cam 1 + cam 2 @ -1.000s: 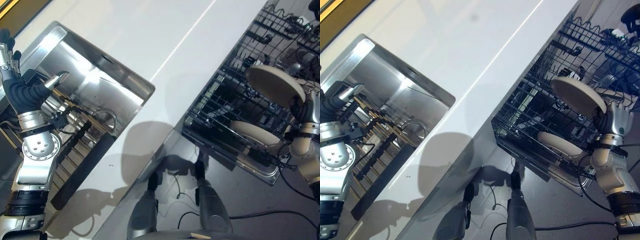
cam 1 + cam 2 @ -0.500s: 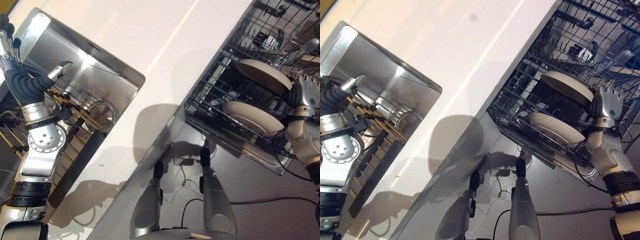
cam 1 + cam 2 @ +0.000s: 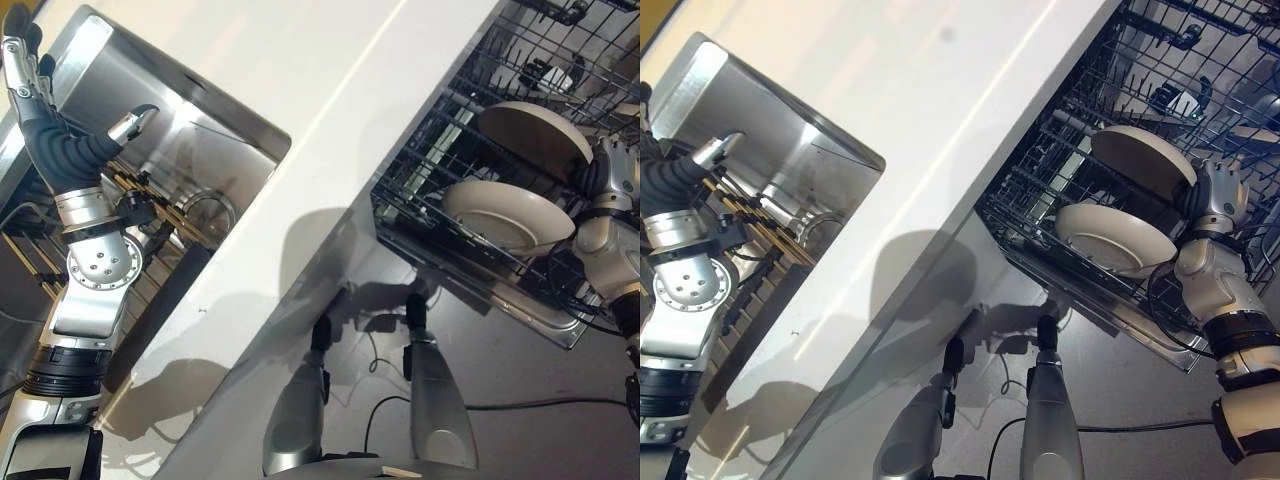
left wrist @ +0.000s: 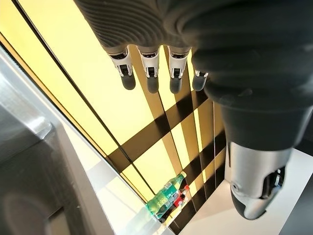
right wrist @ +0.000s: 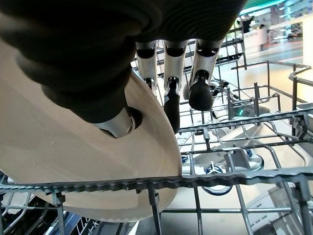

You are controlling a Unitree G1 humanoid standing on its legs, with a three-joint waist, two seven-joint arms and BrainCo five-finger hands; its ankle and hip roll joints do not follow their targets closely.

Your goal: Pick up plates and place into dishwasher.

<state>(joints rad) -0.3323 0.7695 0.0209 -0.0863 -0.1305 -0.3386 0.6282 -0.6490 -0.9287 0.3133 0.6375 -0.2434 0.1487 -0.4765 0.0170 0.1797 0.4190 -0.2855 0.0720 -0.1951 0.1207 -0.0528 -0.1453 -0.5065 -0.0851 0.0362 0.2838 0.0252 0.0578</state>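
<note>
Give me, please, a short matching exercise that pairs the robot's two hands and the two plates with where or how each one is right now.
Things:
1. left hand
2. right hand
3. farther plate
4. nearer plate

States:
A. tilted in the dishwasher rack, untouched
B. open, raised above the sink
C. pinched at its edge
D. shut on a plate

Pairs: 1-B, 2-D, 3-C, 4-A

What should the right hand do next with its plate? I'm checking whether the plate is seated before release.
Probably ease the plate a little deeper into the rack, then let go. The right hand has thumb and fingers on it, and it stands tilted among the wires behind another plate.
</note>
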